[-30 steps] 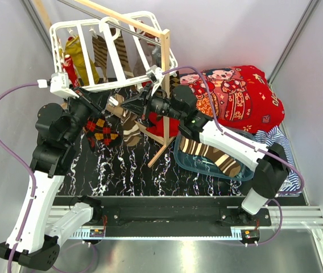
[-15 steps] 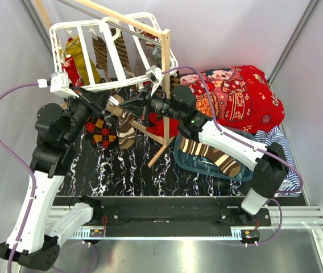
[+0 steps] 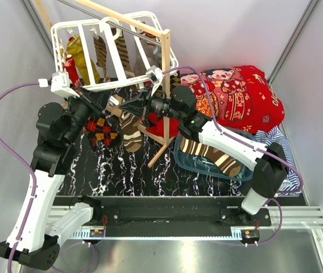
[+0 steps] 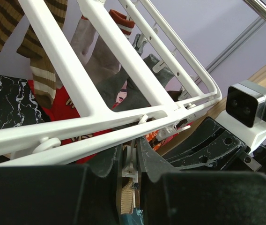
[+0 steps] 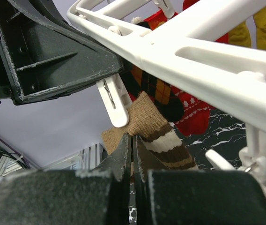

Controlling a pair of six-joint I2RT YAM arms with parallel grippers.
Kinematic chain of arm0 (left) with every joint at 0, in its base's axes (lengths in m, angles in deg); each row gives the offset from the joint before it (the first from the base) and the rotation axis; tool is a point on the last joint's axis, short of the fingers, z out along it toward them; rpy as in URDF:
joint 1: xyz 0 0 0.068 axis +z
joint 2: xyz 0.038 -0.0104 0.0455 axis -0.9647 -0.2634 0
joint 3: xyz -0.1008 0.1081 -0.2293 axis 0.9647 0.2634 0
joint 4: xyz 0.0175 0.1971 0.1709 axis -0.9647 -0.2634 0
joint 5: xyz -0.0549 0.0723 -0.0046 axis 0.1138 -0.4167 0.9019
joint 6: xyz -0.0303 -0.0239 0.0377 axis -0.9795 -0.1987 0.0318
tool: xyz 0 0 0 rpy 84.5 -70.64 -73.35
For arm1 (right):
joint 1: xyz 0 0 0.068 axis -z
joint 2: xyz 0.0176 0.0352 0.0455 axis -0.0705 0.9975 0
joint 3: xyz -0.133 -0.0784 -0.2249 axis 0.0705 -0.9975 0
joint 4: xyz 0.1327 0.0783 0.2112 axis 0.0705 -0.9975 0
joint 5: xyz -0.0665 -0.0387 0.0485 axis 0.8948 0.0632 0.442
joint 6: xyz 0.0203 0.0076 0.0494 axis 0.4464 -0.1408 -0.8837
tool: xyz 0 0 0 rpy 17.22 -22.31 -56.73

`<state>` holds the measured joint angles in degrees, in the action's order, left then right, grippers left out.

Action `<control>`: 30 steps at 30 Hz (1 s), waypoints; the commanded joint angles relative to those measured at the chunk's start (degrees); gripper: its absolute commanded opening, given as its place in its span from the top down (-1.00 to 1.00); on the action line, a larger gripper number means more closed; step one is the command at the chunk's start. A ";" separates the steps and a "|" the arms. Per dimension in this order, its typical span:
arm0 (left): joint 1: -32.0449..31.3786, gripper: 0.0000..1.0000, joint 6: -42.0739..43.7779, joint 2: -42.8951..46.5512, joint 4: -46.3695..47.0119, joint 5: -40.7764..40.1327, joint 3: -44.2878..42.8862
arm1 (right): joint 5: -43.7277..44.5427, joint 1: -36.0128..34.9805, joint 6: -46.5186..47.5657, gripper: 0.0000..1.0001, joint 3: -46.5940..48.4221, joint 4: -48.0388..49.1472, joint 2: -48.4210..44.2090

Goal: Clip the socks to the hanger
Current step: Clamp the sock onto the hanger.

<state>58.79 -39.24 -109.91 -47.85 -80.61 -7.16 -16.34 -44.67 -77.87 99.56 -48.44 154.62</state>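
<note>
Gripping a white clip (image 4: 129,163) on the hanger's (image 4: 60,51) near bar with the left pincer (image 4: 129,171), the robot held the striped sock's (image 5: 163,138) cuff in the closed right pincer (image 5: 133,140) just beside that clip (apparently not yet in), so feeding it in seemed next

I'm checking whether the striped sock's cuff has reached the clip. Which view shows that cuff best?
Right wrist: the cuff fills the middle, pinched in the right gripper, beside the white clip. Left wrist shows only a tan sliver under that clip. The top view shows the sock hanging, its cuff indistinct.
</note>
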 commanded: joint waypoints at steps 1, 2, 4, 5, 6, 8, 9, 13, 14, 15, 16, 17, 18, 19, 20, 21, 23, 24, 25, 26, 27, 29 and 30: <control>0.12 0.76 1.97 -0.12 0.08 -1.13 -1.77 | -0.57 -0.07 -1.08 1.00 -0.90 3.35 -3.01; 0.12 0.76 1.97 -0.12 -0.01 -1.39 -1.86 | -0.48 0.02 -1.16 1.00 -1.08 3.44 -3.10; 0.12 0.76 2.05 -0.03 -0.01 -1.48 -1.94 | -0.30 0.02 -1.25 1.00 -1.52 3.44 -3.37; 0.12 0.76 1.97 -0.03 0.07 -1.48 -2.03 | -0.30 -0.07 -1.25 1.00 -1.61 3.44 -3.46; 0.12 0.76 2.05 -0.12 -0.01 -1.48 -2.12 | -0.30 0.02 -1.25 1.00 -1.70 3.44 -3.54; 0.12 0.76 2.06 -0.12 -0.01 -1.48 -2.21 | -0.39 0.02 -1.25 1.00 -1.70 3.44 -3.55; 0.12 0.76 1.97 -0.12 0.07 -1.39 -2.21 | -0.39 0.02 -1.34 1.00 -1.70 3.52 -3.63; 0.12 0.76 2.06 -0.03 -0.10 -1.57 -1.86 | -0.48 -0.07 -1.52 1.00 -1.78 3.96 -3.89; 0.12 0.76 2.14 -0.03 -0.01 -1.65 -1.86 | -0.57 -0.07 -1.69 1.00 -1.70 4.05 -3.90; 0.12 0.76 2.06 -0.03 -0.10 -1.65 -1.86 | -0.65 -0.07 -1.69 1.00 -1.70 4.14 -3.90; 0.12 0.75 1.97 -0.21 -0.01 -1.65 -1.86 | -0.74 0.02 -1.78 1.00 -1.70 4.14 -4.07; 0.12 0.76 2.05 -0.12 0.07 -1.65 -1.86 | -0.74 -0.07 -1.78 1.00 -1.61 4.14 -4.07; 0.12 0.76 2.06 -0.12 -0.01 -1.65 -1.94 | -0.92 -0.07 -1.78 1.00 -1.61 4.14 -4.07; 0.12 0.76 1.88 -0.12 0.16 -1.48 -2.03 | -0.92 -0.07 -1.78 1.00 -1.52 4.23 -3.90; 0.12 0.76 1.88 -0.12 0.08 -1.56 -1.95 | -0.92 -0.07 -1.78 1.00 -1.52 4.23 -4.07; 0.12 0.76 1.79 -0.12 0.16 -1.48 -2.03 | -1.01 -0.07 -1.95 1.00 -1.52 4.23 -4.07; 0.12 0.76 1.97 -0.12 0.16 -1.57 -1.95 | -1.01 -0.07 -1.96 1.00 -1.43 4.23 -3.98; 0.12 0.76 2.05 -0.12 -0.01 -1.65 -2.03 | -1.18 -0.07 -2.04 1.00 -1.35 4.14 -4.07; 0.12 0.76 1.97 0.05 -0.01 -1.74 -1.95 | -1.18 -0.07 -2.04 1.00 -1.34 4.23 -4.16; 0.12 0.76 2.05 -0.03 0.07 -1.83 -2.03 | -1.18 -0.07 -1.96 1.00 -1.26 4.23 -4.07; 0.12 0.76 2.06 -0.12 0.07 -1.74 -2.12 | -1.18 -0.07 -1.87 1.00 -1.26 4.23 -4.16; 0.12 0.76 1.79 -0.21 0.07 -1.39 -2.21 | -1.27 -0.07 -1.87 1.00 -0.91 4.23 -3.90; 0.12 0.76 1.79 -0.21 -0.01 -1.22 -2.21 | -1.36 -0.07 -1.95 1.00 -0.73 4.32 -3.72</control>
<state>58.79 -38.28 -109.91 -47.92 -81.51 -7.18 -16.82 -44.67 -79.13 97.59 -47.61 153.66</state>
